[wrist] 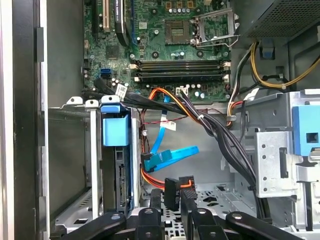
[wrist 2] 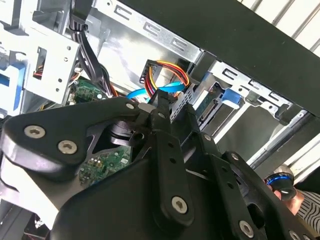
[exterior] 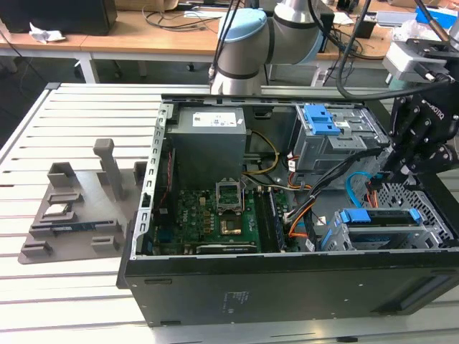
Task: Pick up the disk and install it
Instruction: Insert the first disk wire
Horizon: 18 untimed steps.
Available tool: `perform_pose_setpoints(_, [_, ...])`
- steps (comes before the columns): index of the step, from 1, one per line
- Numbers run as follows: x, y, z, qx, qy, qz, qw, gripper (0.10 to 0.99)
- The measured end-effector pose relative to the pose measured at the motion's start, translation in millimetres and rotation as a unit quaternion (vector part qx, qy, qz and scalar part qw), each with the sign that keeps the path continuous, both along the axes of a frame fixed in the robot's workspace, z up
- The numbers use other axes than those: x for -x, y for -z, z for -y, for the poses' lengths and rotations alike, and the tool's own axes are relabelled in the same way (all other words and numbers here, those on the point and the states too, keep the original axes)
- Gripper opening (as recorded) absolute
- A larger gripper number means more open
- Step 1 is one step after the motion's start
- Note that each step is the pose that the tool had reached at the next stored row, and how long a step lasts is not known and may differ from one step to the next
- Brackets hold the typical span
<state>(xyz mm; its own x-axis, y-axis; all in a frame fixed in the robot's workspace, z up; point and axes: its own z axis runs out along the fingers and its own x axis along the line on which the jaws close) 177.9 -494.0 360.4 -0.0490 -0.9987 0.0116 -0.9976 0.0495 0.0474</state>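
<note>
The black linkage gripper [wrist: 172,197] hangs inside the open black computer case [exterior: 287,287], its jaws open and empty near a small black cable connector [wrist: 171,192]. The silver metal disk with blue plastic bracket [wrist: 117,160] sits upright in the grey drive cage [wrist: 70,150], just beside the gripper

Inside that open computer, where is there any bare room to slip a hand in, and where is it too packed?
Bare room: the perforated case floor between the disk in its bay and the grey drive cage, just ahead of the gripper. Also the slatted table beside the case. Crowded: the cables above that floor, and the motherboard.
</note>
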Motion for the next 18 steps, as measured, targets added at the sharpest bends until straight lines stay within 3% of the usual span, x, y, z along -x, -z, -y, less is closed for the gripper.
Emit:
perform_pose_setpoints(6, [3.3,5.1,0.0,0.0017,0.0,0.0,1.0,0.302])
perform_pose_setpoints(13, [3.3,5.7,0.0,0.0018,0.0,0.0,1.0,0.302])
perform_pose_setpoints(16, [3.4,5.8,0.0,0.0018,0.0,0.0,1.0,0.173])
perform_pose_setpoints(18, [3.4,5.8,0.0,0.0018,0.0,0.0,1.0,0.173])
